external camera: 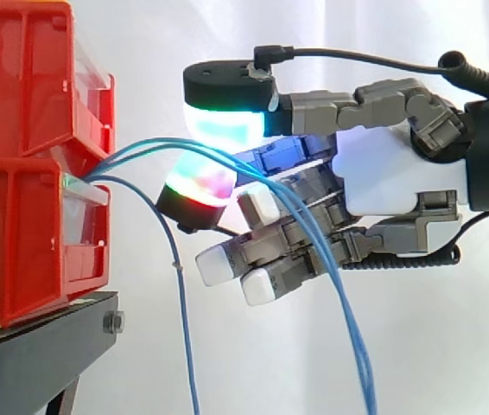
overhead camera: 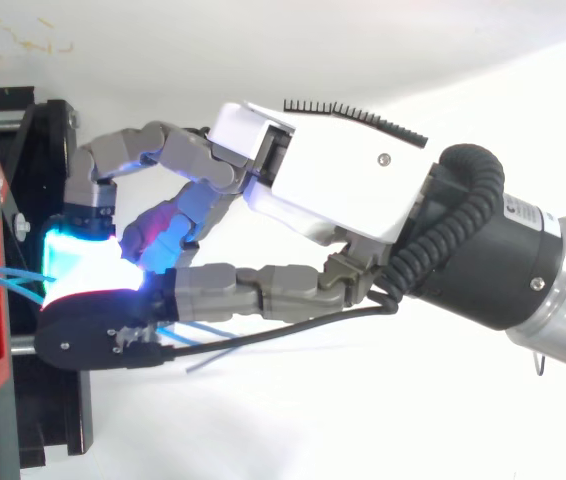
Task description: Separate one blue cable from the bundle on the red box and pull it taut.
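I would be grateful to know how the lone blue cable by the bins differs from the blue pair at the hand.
The lone cable drops almost straight down beside the bins, clear of the hand. The pair arcs across, passes between the hand's glowing pads, then falls farther right. Both are thin, blue and come from between the bins.

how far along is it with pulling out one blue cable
Done: the hand is at the bundle by the red bins, and a single cable hangs apart. In hand: the other blue cables look pinched between its glowing pads. Left: narrow to one and pull; they bow rather than run straight.
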Controlling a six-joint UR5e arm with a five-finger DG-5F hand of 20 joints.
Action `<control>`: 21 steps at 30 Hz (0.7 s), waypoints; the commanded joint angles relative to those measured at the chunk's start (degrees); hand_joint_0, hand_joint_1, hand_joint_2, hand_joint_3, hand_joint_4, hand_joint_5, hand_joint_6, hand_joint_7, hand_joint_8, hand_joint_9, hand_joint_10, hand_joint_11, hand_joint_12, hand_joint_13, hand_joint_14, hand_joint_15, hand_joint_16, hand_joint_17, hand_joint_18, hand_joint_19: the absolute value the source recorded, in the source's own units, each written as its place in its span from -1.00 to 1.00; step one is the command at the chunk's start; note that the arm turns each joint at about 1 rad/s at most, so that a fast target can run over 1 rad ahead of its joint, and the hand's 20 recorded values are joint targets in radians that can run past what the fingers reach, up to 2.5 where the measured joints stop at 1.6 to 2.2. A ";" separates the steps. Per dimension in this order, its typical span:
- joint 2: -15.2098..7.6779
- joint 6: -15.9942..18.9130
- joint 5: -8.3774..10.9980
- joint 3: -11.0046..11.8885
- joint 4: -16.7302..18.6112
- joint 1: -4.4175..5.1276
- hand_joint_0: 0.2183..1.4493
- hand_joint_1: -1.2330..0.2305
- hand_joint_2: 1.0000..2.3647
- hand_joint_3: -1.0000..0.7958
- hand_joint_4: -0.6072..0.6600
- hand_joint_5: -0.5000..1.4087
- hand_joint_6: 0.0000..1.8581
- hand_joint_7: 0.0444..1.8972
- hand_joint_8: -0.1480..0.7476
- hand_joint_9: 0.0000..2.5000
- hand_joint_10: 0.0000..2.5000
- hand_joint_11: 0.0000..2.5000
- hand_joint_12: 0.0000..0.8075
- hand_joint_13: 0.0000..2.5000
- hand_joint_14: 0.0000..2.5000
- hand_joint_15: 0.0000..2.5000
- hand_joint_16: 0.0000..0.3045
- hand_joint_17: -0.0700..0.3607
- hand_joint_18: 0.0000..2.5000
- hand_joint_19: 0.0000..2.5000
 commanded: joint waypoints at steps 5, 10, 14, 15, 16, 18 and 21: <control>-0.04 0.00 0.00 0.01 0.00 0.00 -0.40 -0.07 -0.99 -0.01 0.33 -0.51 -0.29 0.37 0.16 0.09 -0.99 -0.48 0.10 -0.22 -0.99 -0.67 -0.65 -0.11 -0.29 -0.68; 0.05 0.00 0.00 -0.07 0.00 0.00 -0.39 -0.07 -0.99 -0.02 0.25 -0.53 -0.26 0.36 0.21 0.08 -0.99 -0.43 0.12 -0.22 -0.99 -0.67 -0.65 -0.11 -0.29 -0.69; 0.05 0.00 0.00 -0.07 0.00 0.00 -0.40 -0.17 -0.98 0.02 0.21 -0.54 -0.23 0.27 0.20 0.06 -0.99 -0.41 0.10 -0.23 -0.99 -0.67 -0.66 -0.13 -0.30 -0.68; 0.05 0.00 0.00 -0.07 0.00 0.00 -0.40 -0.18 -0.98 0.03 0.19 -0.54 -0.22 0.24 0.18 0.05 -0.99 -0.41 0.09 -0.24 -0.99 -0.66 -0.66 -0.13 -0.30 -0.69; 0.05 0.00 0.00 0.01 0.00 0.00 -0.40 -0.19 -0.98 0.04 0.18 -0.54 -0.22 0.23 0.18 0.05 -0.99 -0.41 0.09 -0.24 -0.99 -0.66 -0.66 -0.13 -0.30 -0.69; 0.05 0.00 0.00 -0.07 0.00 0.00 -0.40 -0.21 -0.98 0.05 0.15 -0.55 -0.21 0.21 0.16 0.04 -0.99 -0.40 0.08 -0.24 -0.99 -0.67 -0.67 -0.14 -0.31 -0.69; 0.05 0.00 0.00 0.01 0.00 0.00 -0.39 -0.23 -0.98 0.07 0.11 -0.55 -0.22 0.19 0.11 0.03 -0.99 -0.40 0.06 -0.25 -0.99 -0.67 -0.68 -0.16 -0.32 -0.69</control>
